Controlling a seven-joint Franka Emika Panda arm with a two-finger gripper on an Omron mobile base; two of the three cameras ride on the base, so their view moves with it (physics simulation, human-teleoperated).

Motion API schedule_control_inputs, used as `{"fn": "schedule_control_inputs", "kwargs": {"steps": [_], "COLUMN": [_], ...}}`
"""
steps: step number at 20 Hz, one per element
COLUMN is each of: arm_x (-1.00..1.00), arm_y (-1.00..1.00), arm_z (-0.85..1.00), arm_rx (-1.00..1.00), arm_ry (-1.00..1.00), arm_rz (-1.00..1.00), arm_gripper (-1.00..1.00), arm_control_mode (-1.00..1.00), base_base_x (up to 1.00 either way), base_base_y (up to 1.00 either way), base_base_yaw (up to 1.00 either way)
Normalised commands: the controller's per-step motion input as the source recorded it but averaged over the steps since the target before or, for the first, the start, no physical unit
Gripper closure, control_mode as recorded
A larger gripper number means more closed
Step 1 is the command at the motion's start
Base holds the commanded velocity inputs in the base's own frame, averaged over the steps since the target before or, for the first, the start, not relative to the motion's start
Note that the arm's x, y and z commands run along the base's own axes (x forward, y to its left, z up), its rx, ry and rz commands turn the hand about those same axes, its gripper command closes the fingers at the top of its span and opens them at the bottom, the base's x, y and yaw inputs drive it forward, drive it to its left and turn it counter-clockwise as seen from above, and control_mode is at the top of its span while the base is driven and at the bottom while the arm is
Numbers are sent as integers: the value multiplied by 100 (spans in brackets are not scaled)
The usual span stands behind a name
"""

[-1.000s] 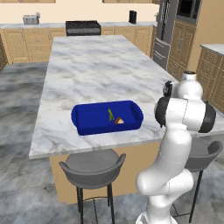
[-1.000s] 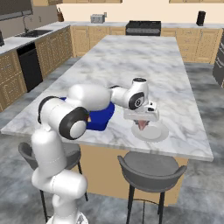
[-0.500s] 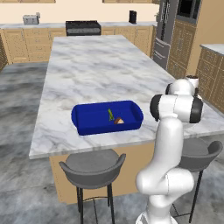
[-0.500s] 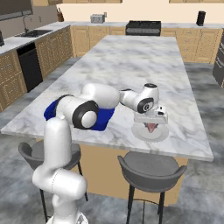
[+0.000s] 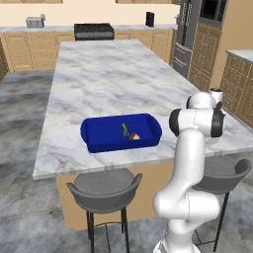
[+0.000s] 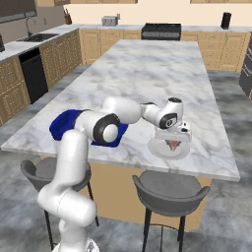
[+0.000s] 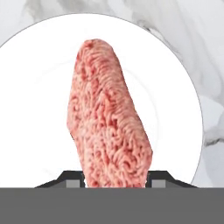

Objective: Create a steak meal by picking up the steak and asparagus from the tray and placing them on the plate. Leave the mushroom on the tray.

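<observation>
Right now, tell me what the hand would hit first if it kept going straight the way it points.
The plate. The hand holds the steak pointing at it, so the steak's far end would likely touch first; the remaining gap is unclear.

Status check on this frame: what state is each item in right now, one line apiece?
steak: gripped by the hand, hanging over the plate.
hand: shut on the steak.
plate: on the marble, nothing resting on it.
asparagus: lying in the tray.
mushroom: lying in the tray.
tray: on the counter.

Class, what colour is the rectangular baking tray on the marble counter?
Deep blue rectangular baking tray, clearest in the left base view.
</observation>
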Motion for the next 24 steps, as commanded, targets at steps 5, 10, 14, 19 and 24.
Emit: {"fn": "schedule_control_inputs", "kwargs": {"steps": [5,10,14,19,24], "arm_x": [10,-7,-26,-27,-48], "arm_y": [0,0,14,42,65], "arm_z": [-26,-5,18,44,77], "arm_rx": [0,0,0,-2,-5], "arm_ry": [0,-2,-15,-17,-26], "arm_rz": [0,0,0,0,1], "arm_gripper": [100,-100,-100,-100,-100], "arm_control_mode": [-100,-100,-100,-100,-100], "base_base_x": [0,0,0,0,0], "base_base_y": [0,0,0,0,0], "base_base_yaw": [0,0,0,0,0]}}
